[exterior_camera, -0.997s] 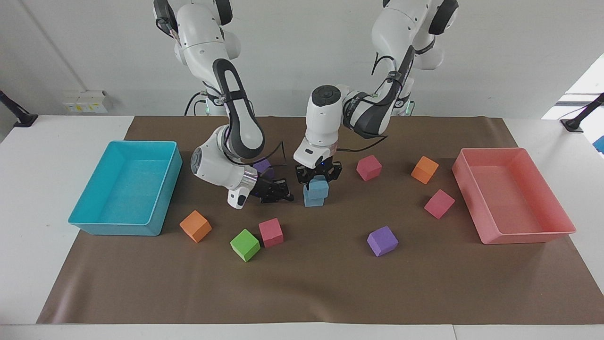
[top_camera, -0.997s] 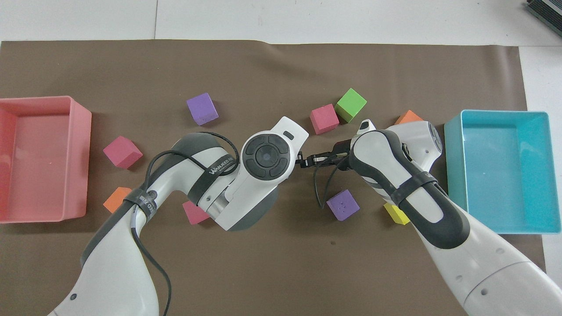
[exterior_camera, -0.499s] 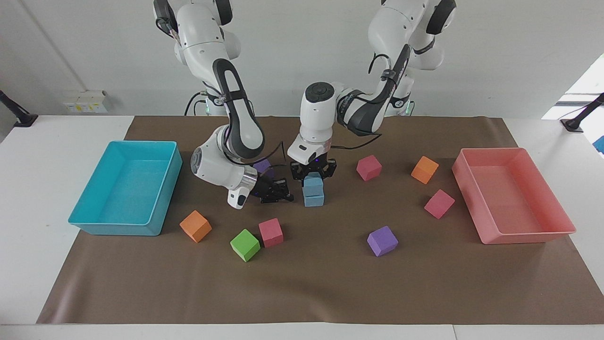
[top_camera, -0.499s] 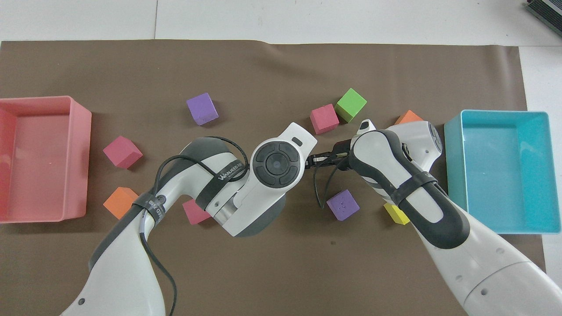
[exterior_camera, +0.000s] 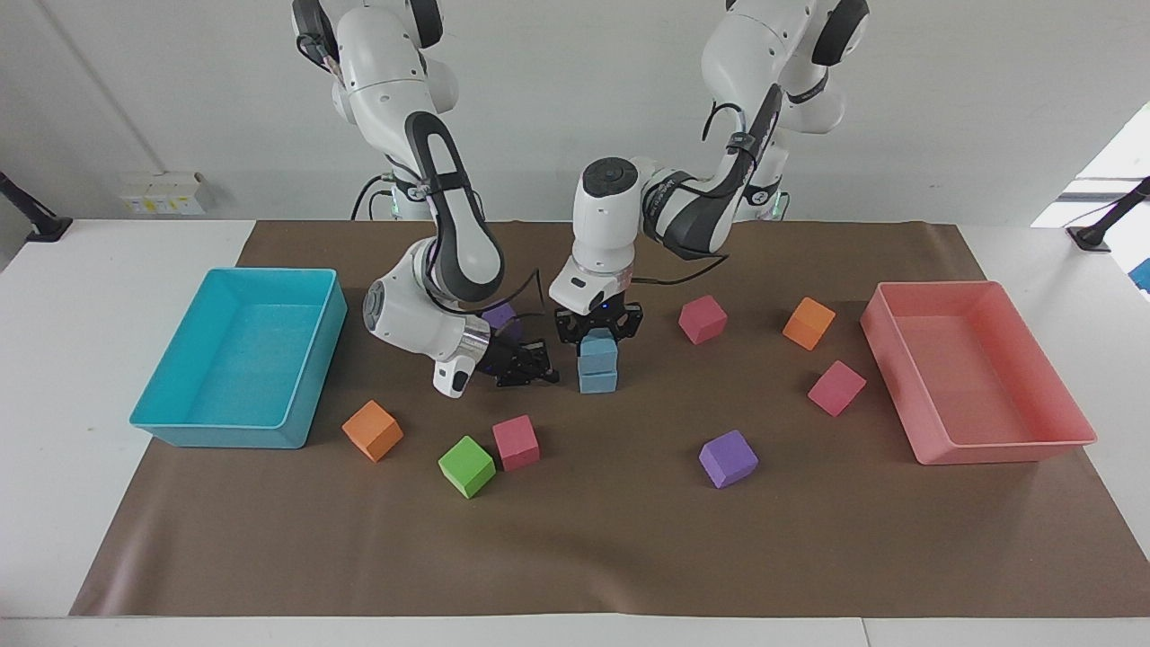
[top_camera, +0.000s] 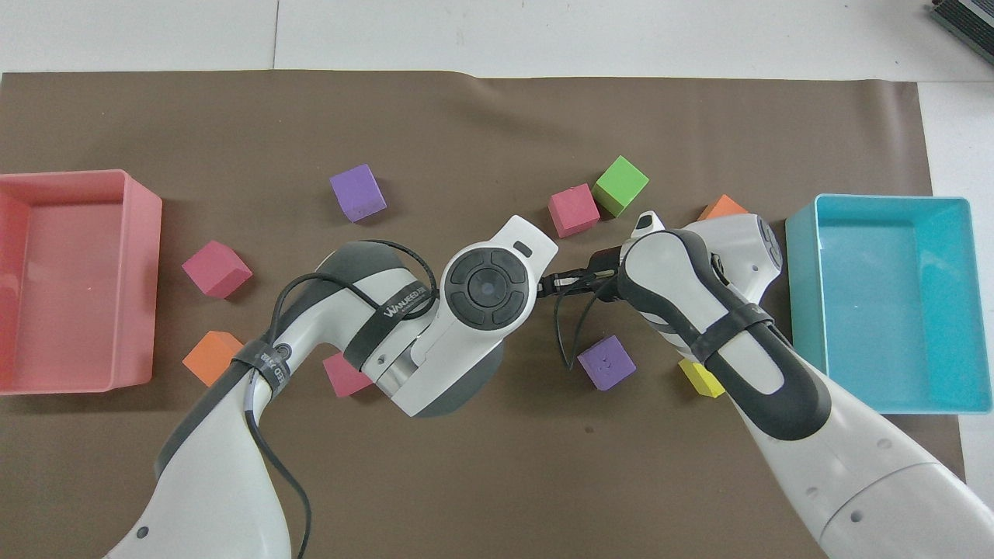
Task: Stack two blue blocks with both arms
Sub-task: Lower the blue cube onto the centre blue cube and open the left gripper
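Observation:
Two blue blocks stand stacked in the middle of the brown mat. The upper blue block rests squarely on the lower blue block. My left gripper comes straight down from above and is shut on the upper block. My right gripper hangs low over the mat beside the stack, toward the right arm's end, shut with nothing in it. In the overhead view the left arm's wrist hides both blocks, and the right gripper points at that wrist.
A turquoise tray lies at the right arm's end and a pink tray at the left arm's end. Loose cubes dot the mat: purple, green, pink, orange, pink, yellow.
My left gripper has shifted the upper blue block slightly toward the right arm's end, so it now sits squarely on the lower block. The right arm has not moved.

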Controlling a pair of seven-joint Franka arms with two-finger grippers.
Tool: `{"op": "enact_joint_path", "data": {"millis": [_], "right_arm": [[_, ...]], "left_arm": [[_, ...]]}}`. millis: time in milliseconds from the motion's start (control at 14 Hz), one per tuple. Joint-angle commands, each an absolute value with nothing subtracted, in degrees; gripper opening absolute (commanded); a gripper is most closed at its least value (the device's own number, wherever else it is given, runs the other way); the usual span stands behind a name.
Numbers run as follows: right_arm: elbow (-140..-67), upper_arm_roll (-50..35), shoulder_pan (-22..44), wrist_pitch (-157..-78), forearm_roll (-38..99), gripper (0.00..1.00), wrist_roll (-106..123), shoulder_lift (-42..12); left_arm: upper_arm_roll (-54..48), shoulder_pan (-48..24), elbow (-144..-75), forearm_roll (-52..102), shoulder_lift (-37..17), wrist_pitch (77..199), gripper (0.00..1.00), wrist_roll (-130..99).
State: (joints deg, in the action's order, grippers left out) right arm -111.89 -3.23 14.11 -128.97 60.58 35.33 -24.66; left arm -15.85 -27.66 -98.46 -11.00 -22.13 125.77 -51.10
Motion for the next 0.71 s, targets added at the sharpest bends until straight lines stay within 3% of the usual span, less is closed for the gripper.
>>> {"op": "enact_joint_path", "data": {"millis": [0,641], "right_arm": [[-113.5,-3.5,14.1,-130.3,62.7,0.0,36.9,-23.5],[-113.5,-3.5,14.1,-130.4,62.7,0.0,36.9,-23.5]], "left_arm": [[-15.2,-28.3,-96.9,-12.4,-22.9,124.2,0.45,-52.2],[-15.1,-28.4,-97.1,-12.3,-23.2,124.8,0.45,-52.2]]}}
